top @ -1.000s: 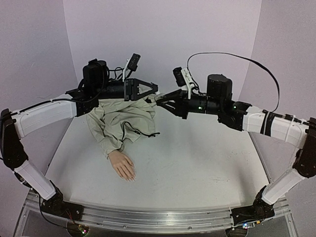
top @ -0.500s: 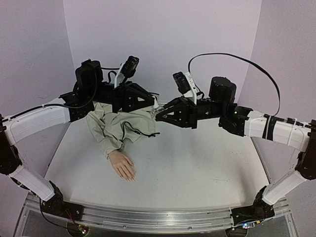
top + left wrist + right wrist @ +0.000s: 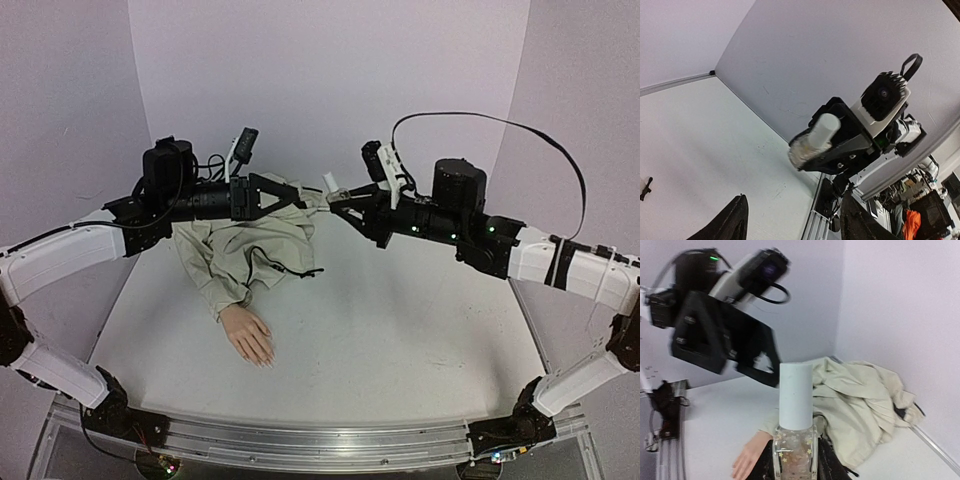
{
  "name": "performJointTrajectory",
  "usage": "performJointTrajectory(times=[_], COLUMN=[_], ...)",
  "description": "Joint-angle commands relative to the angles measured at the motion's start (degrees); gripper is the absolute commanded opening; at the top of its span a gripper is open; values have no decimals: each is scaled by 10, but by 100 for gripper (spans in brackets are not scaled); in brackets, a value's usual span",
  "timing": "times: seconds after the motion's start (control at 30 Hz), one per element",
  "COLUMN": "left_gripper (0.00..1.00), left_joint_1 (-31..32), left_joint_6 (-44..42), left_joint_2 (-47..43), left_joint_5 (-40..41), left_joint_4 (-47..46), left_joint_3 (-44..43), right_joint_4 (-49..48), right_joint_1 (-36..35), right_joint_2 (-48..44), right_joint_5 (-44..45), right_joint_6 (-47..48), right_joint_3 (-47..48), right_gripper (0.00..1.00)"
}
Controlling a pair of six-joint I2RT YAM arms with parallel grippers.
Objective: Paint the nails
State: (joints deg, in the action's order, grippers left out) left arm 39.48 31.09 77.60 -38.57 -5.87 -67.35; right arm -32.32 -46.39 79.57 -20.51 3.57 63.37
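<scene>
The left jaws stand apart with nothing between them, aimed at the white cap [image 3: 330, 183] just beside them at upper centre. Below, a beige jacket [image 3: 250, 240] lies bunched on the table [image 3: 420, 330]. Its sleeve ends in the mannequin hand [image 3: 248, 335] at lower left, whose nails [image 3: 265, 360] are too small to make out singly. The right jaws grip a capped nail polish bottle [image 3: 794, 452] in mid-air. An off-centre pinch on the cap could twist the bottle loose and spill polish over the jacket. The left arm [image 3: 90, 240] and right arm [image 3: 545, 255] reach inward, forearms roughly level, wrists facing each other.
</scene>
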Motion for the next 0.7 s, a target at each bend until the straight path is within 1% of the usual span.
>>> performJointTrajectory(times=[0.0,0.03,0.1,0.2,0.5,0.67], left_gripper=[61,60,60,60,59,50], left_joint_1=[2,2,3,6,22,27], left_joint_6=[80,91,97,91,75,70], left_joint_2=[-18,-13,1,24,75,83], left_joint_5=[126,146,166,183,223,232], left_joint_4=[8,8,8,8,8,7], left_joint_3=[-13,-14,-24,-48,-91,-100], right_joint_4=[-18,-18,-20,-25,-34,-35], right_joint_1=[-29,-39,-58,-83,-119,-124], right_joint_2=[45,59,85,118,169,183], right_joint_5=[260,312,386,455,478,475], right_joint_6=[30,31,34,40,46,52], right_joint_3=[42,53,70,96,143,157], right_gripper=[0,0,0,0,0,0])
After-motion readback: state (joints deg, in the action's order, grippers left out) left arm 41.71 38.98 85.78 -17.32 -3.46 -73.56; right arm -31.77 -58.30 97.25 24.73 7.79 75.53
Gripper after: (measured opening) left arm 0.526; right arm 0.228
